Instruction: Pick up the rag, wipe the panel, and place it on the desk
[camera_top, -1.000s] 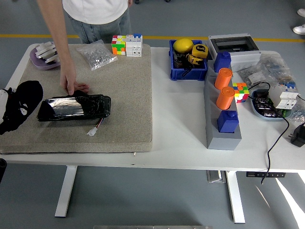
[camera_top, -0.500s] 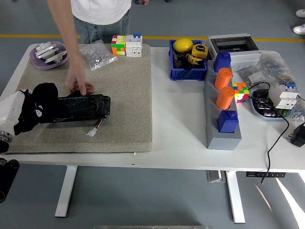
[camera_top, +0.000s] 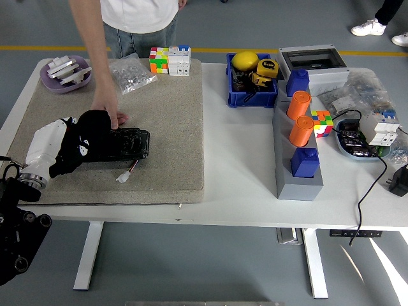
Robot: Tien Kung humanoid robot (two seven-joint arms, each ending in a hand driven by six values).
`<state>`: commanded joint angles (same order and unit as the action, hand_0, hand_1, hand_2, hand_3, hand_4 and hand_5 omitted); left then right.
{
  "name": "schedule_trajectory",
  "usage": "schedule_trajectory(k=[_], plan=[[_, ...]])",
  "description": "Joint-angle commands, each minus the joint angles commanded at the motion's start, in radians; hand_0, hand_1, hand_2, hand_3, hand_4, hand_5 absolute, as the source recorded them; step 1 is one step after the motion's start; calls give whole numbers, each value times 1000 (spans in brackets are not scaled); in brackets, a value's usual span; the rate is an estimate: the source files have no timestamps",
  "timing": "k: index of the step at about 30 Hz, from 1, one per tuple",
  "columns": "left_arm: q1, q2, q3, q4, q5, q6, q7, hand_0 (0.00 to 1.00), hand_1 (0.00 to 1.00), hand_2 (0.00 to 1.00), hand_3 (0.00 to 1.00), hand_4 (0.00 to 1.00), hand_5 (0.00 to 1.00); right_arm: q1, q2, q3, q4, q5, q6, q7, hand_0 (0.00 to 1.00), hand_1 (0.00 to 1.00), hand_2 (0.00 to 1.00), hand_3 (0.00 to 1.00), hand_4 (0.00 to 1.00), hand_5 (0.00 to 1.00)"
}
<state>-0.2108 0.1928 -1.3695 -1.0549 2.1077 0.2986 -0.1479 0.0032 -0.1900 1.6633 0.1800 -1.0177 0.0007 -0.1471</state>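
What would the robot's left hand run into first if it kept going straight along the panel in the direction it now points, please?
The left hand, wrapped in the black rag, points rightward and slightly away along the black panel. It would likely brush the person's hand resting at the panel's far edge first, though depth is hard to judge.

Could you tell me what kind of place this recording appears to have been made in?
Probably a robotics lab or workshop: a standing desk on a grey floor with a yellow line, a blue bin holding tape measures, and electrical parts in a tray at the right.
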Motion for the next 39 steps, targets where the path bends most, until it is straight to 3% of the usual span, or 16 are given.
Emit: schedule_trajectory(k=[10, 24, 31, 39], plan=[[-23, -37, 82, -25, -1, 3, 3, 259, 108, 596, 426, 2, 2, 1, -2, -5, 0, 3, 3, 1, 767, 649, 688, 593, 998, 510], [-47, -47, 222, -35, -14, 0, 10, 259, 109, 591, 425, 2, 2, 2, -6, -9, 0, 6, 5, -4, 766, 649, 689, 596, 998, 516], [-47, -52, 229, -44, -16, 3, 10, 259, 110, 590, 425, 2, 2, 2, -5, -11, 0, 5, 5, -4, 766, 647, 689, 596, 998, 517], [-30, -44, 146, -14, 7, 14, 0, 258, 110, 589, 425, 2, 2, -1, -5, -16, 0, 4, 7, -3, 766, 646, 689, 596, 998, 518]])
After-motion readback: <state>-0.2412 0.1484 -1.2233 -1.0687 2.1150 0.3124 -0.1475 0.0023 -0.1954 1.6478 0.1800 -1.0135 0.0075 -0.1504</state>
